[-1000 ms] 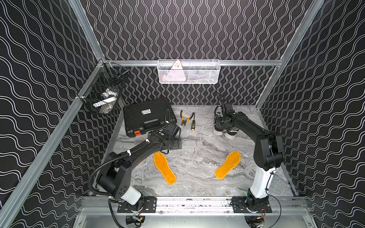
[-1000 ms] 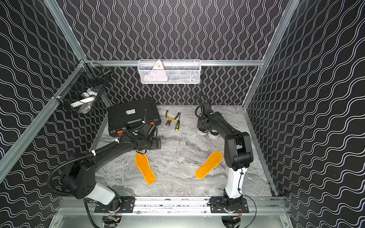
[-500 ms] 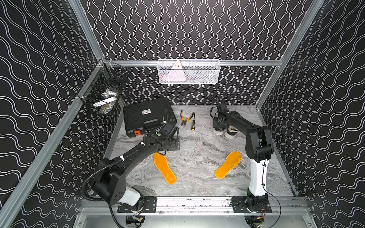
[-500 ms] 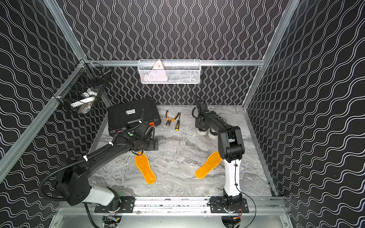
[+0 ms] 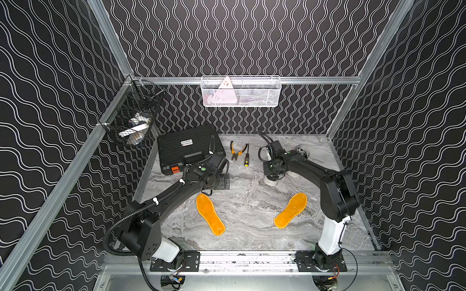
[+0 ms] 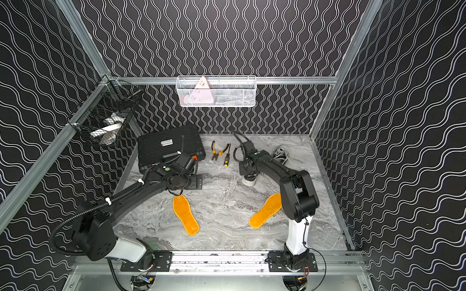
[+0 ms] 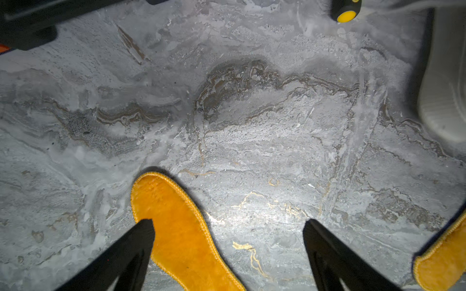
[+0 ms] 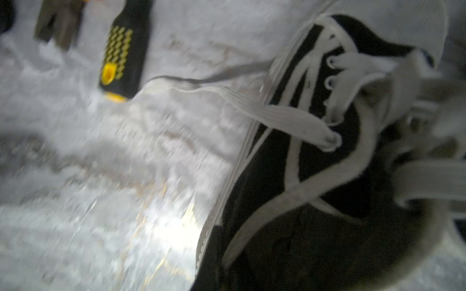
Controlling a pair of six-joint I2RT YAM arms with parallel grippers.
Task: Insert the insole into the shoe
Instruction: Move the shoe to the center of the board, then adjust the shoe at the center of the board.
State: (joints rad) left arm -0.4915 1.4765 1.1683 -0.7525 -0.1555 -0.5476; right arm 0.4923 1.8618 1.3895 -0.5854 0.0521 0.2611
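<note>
Judging by look, we took insole [image 7: 176,226] as light, soft, floppy; best pinched at thin edge. It lay flat on table [image 5: 248,201], one end under left gripper [image 7: 228,223], which stood wide open. Right gripper [image 5: 273,172] was closed at shoe [image 8: 302,189]; whether it held anything, we could not tell.

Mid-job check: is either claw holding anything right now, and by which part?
Left claw is open over an orange insole, holding nothing. Right claw is shut at the black sneaker; whether it grips any part cannot be told.
</note>
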